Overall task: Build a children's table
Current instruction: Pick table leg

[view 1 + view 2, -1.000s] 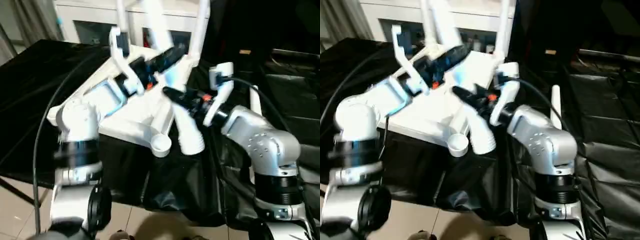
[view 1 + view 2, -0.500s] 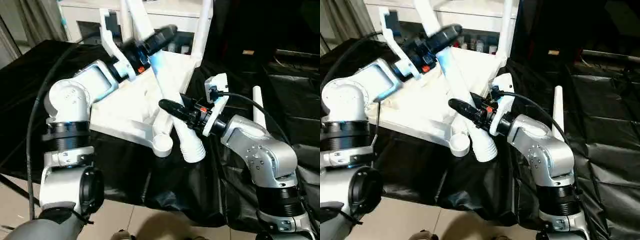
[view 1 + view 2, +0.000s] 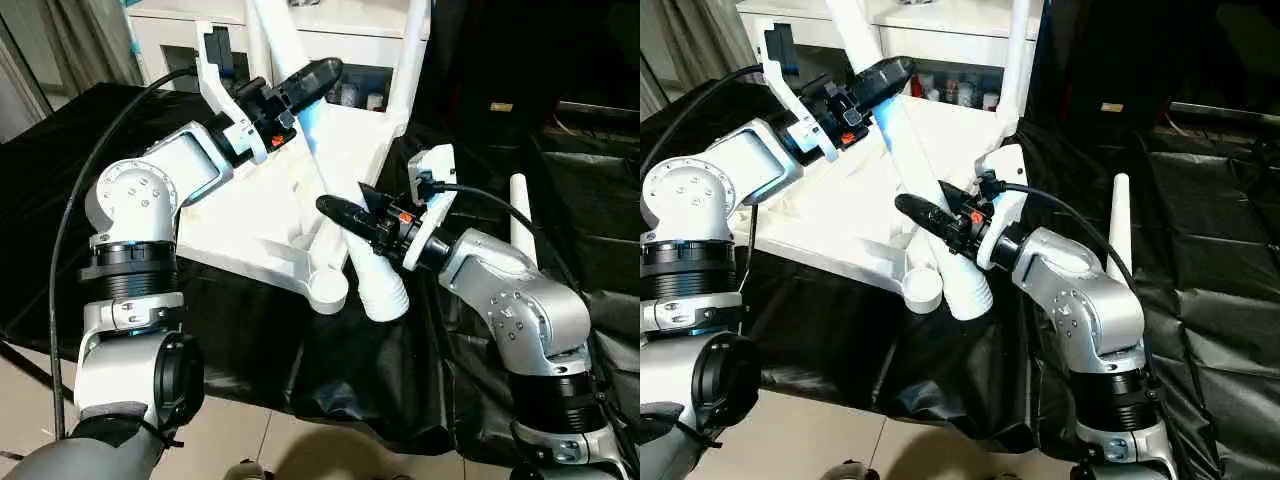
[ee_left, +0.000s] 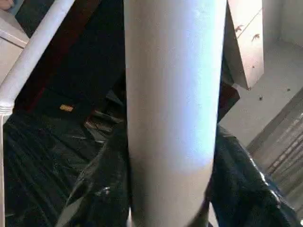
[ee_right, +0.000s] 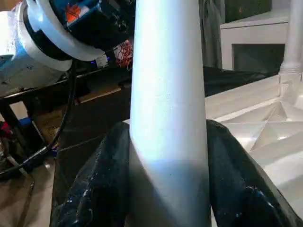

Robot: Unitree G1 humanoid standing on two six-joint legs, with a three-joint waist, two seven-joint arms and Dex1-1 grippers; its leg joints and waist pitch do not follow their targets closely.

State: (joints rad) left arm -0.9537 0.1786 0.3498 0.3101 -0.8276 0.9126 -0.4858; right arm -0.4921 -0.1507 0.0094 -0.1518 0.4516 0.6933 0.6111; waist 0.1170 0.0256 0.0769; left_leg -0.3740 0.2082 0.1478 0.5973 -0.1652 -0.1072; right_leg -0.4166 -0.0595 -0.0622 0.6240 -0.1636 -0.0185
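The children's table top [image 3: 250,225] lies upside down on black cloth, ribbed underside up, with an empty round corner socket [image 3: 327,290] at its near edge. Two white legs stand in the far corners. A loose leg [image 3: 912,165] slants up and to the left across the top, its ribbed thick end [image 3: 385,295] hanging beside that socket. My right gripper [image 3: 345,207] is shut on this leg just above the thick end, its fingers [image 5: 106,189] pressed to both sides. My left gripper [image 3: 318,73] is closing on the same leg higher up [image 4: 170,118].
Another white leg [image 3: 517,215] points up behind my right forearm. A white cabinet [image 3: 175,35] with glass doors stands behind the table top. Black plastic sheeting [image 3: 560,170] covers the surface to the right. Tiled floor [image 3: 250,440] shows below the near edge.
My left gripper has risen along the slanted leg and is closing around its upper part. The right gripper keeps its hold near the thick end. The camera has shifted.
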